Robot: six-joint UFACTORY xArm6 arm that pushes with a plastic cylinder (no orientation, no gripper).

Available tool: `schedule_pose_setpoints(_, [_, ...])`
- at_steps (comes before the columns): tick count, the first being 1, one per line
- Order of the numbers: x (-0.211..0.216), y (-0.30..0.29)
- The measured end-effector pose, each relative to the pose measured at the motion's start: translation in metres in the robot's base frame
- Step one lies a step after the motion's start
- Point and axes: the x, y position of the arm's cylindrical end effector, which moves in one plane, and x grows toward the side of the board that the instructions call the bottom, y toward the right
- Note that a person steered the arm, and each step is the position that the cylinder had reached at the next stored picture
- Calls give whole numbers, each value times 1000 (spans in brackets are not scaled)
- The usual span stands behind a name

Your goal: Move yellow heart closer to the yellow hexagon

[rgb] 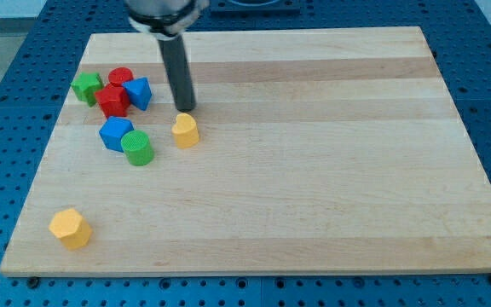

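Note:
The yellow heart lies on the wooden board, left of centre. The yellow hexagon lies near the board's bottom left corner, far from the heart. My tip is the lower end of a dark rod coming down from the view's top. It stands just above the heart, very close to its upper edge; I cannot tell if they touch.
A cluster of blocks lies left of the heart: a green cylinder, a blue block, a red star-like block, a red cylinder, a blue block and a green block.

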Motion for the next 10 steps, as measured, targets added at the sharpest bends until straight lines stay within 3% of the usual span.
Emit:
schedule_pose_setpoints(2, [112,19])
schedule_pose_setpoints(3, [82,35])
schedule_pose_setpoints(4, [20,35])
schedule_pose_setpoints(5, [16,-19])
schedule_pose_setpoints(6, [89,-42])
schedule_pose_setpoints(7, [120,-42])
schedule_pose_setpoints(9, [29,-26])
schedule_pose_setpoints(10, [51,7])
